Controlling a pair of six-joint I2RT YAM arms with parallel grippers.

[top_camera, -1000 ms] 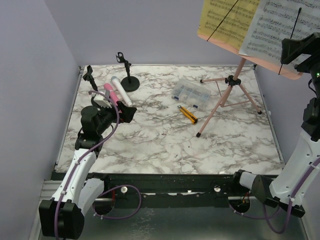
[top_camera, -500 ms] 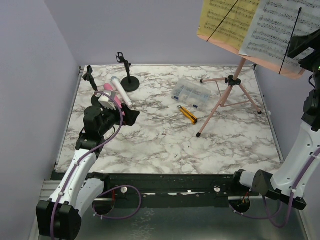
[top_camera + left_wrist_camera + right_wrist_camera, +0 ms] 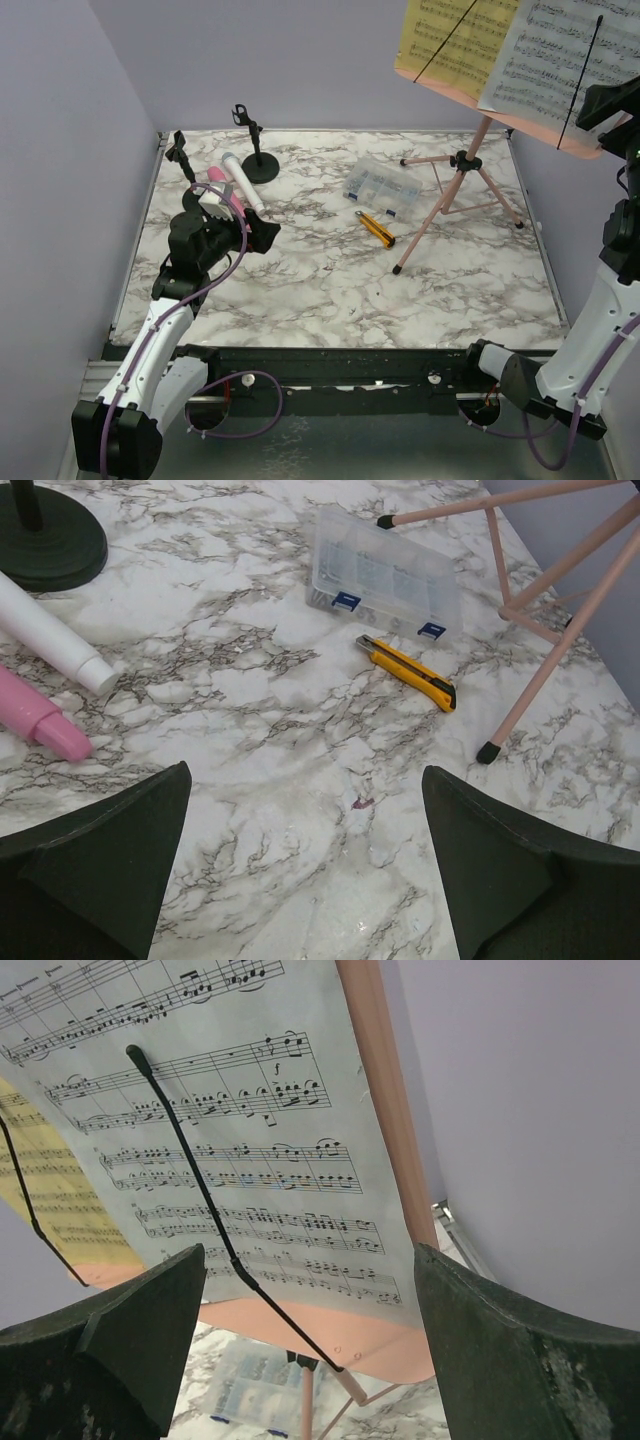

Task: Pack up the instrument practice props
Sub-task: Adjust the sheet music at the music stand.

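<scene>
Along the left edge of the table (image 3: 330,290), close under the left wall (image 3: 70,180): pink microphone (image 3: 222,186) and white microphone (image 3: 243,183) lying side by side; one black mic holder (image 3: 258,160) just behind them, a second mic holder (image 3: 180,152) by the far-left corner; left gripper (image 3: 240,222) well above the table by the microphones' near ends, spread wide, clasping nothing; broad bare marble from there across the near half to the right edge; mid-table, clear compartment box (image 3: 380,187) and utility knife (image 3: 377,228), near but apart; pink music rack (image 3: 462,185) on its tripod at far right, one foot just beside the knife, its desk high against the right wall, bearing yellow page (image 3: 455,40) and white page (image 3: 560,55) under thin black wires (image 3: 200,1200); right gripper (image 3: 608,105) raised at the desk's right end, fingers wide, gripping nothing, contact with the desk impossible to tell.

Only from the two wrists: the box's blue latches (image 3: 347,601); only from the right wrist: staves close up, narrow gap between desk edge and wall; only from above: second holder.
</scene>
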